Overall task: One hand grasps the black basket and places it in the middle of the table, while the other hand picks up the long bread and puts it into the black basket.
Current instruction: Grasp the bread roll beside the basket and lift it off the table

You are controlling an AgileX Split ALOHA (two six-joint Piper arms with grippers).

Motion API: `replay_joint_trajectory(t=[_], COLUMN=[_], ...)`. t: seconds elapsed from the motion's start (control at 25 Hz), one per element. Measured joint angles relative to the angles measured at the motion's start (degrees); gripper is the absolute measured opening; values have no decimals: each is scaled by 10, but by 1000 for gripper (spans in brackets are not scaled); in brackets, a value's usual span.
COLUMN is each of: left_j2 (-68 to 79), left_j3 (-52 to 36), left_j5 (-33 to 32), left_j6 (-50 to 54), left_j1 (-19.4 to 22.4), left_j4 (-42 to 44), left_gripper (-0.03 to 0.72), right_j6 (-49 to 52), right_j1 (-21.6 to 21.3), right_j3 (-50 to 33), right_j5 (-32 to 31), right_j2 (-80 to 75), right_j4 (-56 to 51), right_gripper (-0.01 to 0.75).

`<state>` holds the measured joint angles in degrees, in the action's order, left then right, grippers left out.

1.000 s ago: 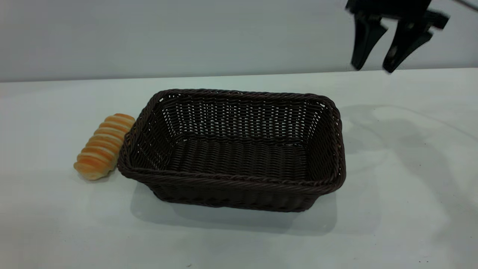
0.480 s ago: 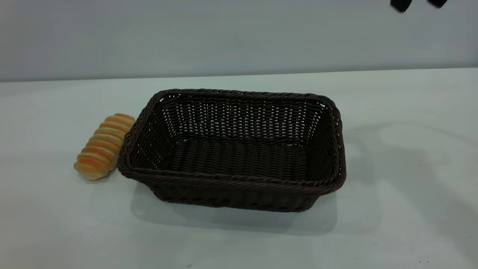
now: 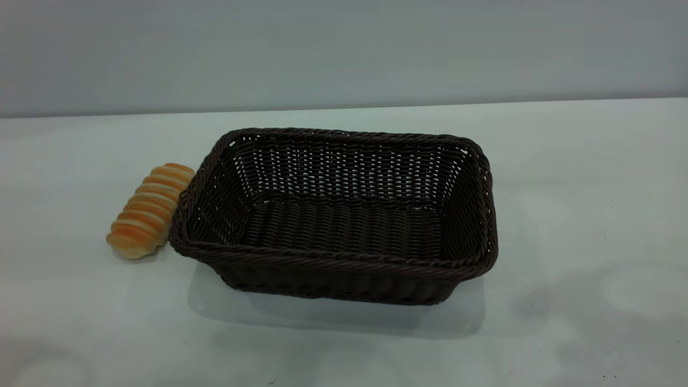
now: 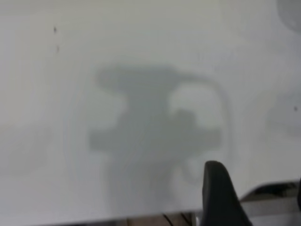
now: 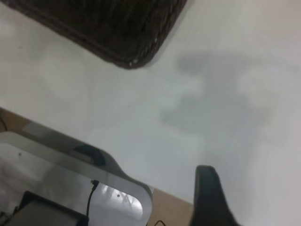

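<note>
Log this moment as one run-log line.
black basket: mid-table, empty | long bread: on table against basket | grippers: raised, holding nothing

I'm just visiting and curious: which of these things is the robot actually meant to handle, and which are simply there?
For the job:
- basket, empty, mid-table
- bread, on the table against the basket's left end

Simply there:
- table
- wall behind it

Grey wall [image 3: 344, 48] behind; silver-grey base [image 5: 70, 179].

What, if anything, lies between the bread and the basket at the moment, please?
Nothing: in the exterior view the bread lies right against the basket's left wall, with no visible gap and nothing wedged in.
</note>
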<state>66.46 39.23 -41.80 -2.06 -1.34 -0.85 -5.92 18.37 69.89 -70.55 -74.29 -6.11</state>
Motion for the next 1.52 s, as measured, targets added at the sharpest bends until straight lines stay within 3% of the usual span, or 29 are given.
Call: replay_joint_trajectory(t=[0.44,0.68,0.96,1.12,1.52], left_j2=[250,368,460,496,563], left_j3=[79,87,90,113,222], left_j5=[206,345,470,470,371], left_j6=[-94,-187,-206,-204,-139], left_j1=[0,0,-1,-7,-18], left_j4=[0,0,9,44,52], left_gripper=[431,431,431,431,431], right_j6=[4,11,11,12,13], right_j1=[0,0,0,0,0], right_j3=[-56,-56,-57,-57,-57], right_j5=[-5,-5,-5,-5,-5], right_j2=[165,185,185,185,185], right_j4=[-2,-8,-23,-23,-35], right_gripper=[498,498,498,498,498])
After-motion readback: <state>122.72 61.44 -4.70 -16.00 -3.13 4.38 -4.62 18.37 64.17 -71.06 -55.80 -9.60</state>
